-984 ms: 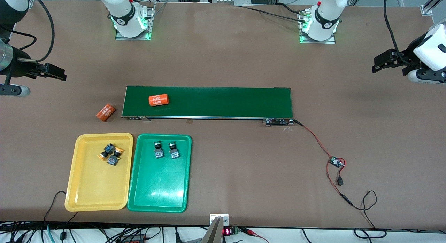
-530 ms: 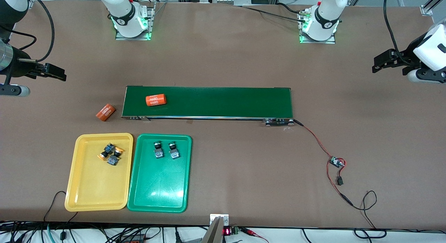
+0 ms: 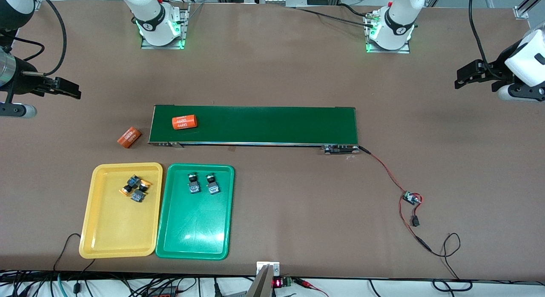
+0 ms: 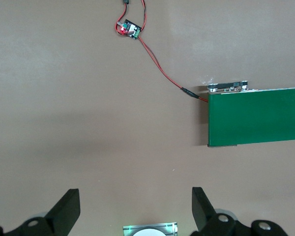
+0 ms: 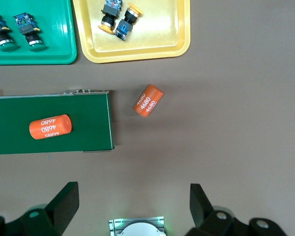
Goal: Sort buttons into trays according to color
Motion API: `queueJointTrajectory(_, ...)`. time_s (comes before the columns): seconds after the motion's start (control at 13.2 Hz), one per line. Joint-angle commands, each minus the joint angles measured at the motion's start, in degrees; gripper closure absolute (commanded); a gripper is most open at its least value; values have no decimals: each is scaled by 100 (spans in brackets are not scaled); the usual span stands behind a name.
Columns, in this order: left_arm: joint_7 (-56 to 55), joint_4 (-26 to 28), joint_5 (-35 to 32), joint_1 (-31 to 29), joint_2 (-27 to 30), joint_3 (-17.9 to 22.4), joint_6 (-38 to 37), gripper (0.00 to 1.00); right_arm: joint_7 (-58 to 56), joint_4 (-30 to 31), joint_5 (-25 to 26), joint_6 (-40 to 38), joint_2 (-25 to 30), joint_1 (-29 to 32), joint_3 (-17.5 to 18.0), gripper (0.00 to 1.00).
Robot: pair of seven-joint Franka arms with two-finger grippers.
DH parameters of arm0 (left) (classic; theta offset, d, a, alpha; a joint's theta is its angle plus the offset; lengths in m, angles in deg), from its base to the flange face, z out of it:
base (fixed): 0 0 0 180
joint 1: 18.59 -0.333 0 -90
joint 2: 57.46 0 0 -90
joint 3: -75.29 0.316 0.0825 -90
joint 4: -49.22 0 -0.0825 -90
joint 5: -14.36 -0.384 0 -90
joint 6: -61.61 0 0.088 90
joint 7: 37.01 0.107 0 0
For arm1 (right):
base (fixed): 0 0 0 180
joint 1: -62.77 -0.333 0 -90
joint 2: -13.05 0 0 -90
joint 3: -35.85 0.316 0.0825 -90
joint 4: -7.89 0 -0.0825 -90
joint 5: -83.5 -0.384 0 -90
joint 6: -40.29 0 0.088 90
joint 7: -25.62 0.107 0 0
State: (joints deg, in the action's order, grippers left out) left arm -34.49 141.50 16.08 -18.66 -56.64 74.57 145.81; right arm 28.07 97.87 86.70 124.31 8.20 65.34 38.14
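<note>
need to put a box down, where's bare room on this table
Bare tabletop from the green tray toward the left arm's end, bordered by the belt and the red wire. Also between the belt and the arm bases. Crowded around the yellow tray and the orange cylinder off the belt.

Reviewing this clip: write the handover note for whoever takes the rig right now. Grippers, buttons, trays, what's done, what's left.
Left gripper: open, empty, waiting over bare table at its own end.
Right gripper: open, empty, waiting at its end.
Yellow tray: both yellow-capped buttons, touching.
Green tray: both green-capped buttons, side by side.
Sorting looks done.
One orange cylinder lies on the belt, another on the table beside it.
</note>
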Motion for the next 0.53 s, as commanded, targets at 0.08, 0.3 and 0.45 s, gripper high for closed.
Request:
queueJointTrajectory(0.08,47,-158,4,-3,-29,-33,-132,0,-166,-129,-92,-44,-43,33,17,0)
queueJointTrajectory(0.3,64,-158,-49,15,-29,-33,-132,0,-166,-129,-92,-35,-43,33,17,0)
queueJointTrajectory(0.45,64,-158,-110,33,-29,-33,-140,0,-157,-129,-100,-18,-43,33,26,0)
